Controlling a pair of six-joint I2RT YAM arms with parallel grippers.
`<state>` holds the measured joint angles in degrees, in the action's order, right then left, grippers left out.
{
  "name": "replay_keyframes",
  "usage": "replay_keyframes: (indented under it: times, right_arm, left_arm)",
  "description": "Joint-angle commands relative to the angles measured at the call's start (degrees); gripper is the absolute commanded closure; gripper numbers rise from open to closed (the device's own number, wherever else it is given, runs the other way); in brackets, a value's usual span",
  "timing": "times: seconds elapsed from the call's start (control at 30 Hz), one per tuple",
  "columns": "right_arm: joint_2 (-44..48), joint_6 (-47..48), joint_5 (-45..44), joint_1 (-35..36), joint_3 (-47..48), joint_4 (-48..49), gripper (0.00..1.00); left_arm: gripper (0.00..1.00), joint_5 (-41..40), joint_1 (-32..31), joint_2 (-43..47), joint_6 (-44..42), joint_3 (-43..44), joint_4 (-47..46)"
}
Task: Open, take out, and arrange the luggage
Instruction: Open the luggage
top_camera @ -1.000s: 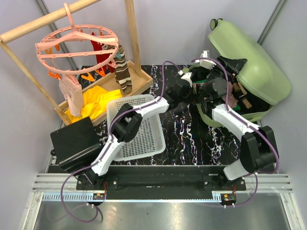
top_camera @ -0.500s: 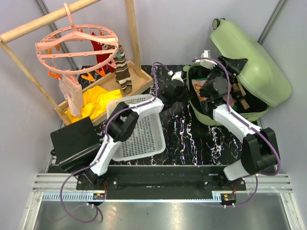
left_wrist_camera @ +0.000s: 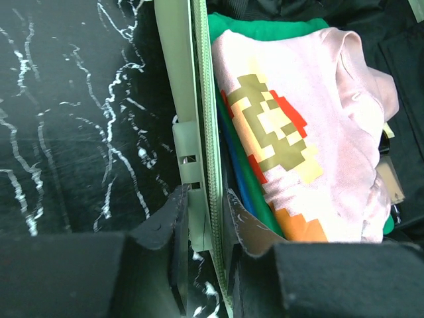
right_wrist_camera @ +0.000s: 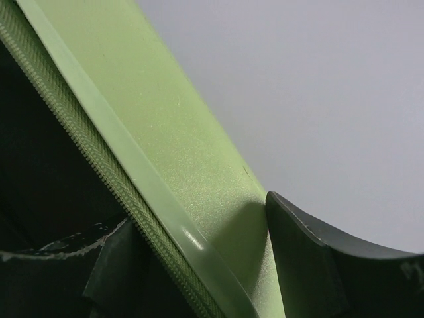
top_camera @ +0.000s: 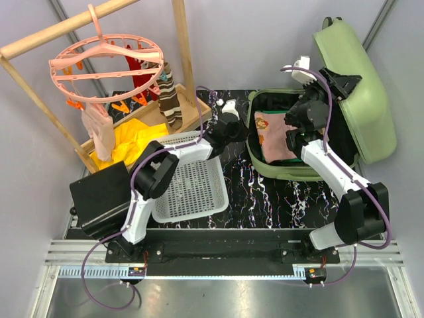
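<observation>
A white basket sits left of center on the dark marbled counter. Just beside it, the left pincer is clenched across the side wall of the open luggage, one finger either side of the zipper rim. A folded pink shirt lies inside on green cloth. At right, the right pincer is closing on the edge of the lid, which is raised near upright. The likely hazards: a slip at the lid edge could drop the lid onto the clothes and the left arm, and a hard tug on the wall could drag the case toward the basket.
</observation>
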<state>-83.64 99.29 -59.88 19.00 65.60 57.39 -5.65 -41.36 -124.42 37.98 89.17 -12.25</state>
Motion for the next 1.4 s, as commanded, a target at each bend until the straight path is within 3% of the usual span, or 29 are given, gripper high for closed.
replay_keyframes:
  times: [0.0,0.57,1.17,1.37]
  right_arm:
    - [2.9,-4.2,-4.5,-3.8,2.7,2.6,0.31]
    - [16.0,-40.9,-4.6,-14.6,-5.1,-26.6,0.34]
    - [16.8,-57.7,-0.7,-25.8,-2.4,-40.2,0.29]
    - [18.3,-63.2,-0.5,-27.6,0.4,-47.9,0.23]
  left_arm:
    - [1.0,2.4,2.2,5.7,-5.5,-5.3,-2.0]
    - [1.0,-0.5,3.7,14.8,-2.7,-18.9,-6.9]
    - [1.0,3.7,3.5,19.7,-4.2,-23.3,-6.7]
    - [0.9,5.4,2.2,18.2,-8.0,-17.9,-3.5]
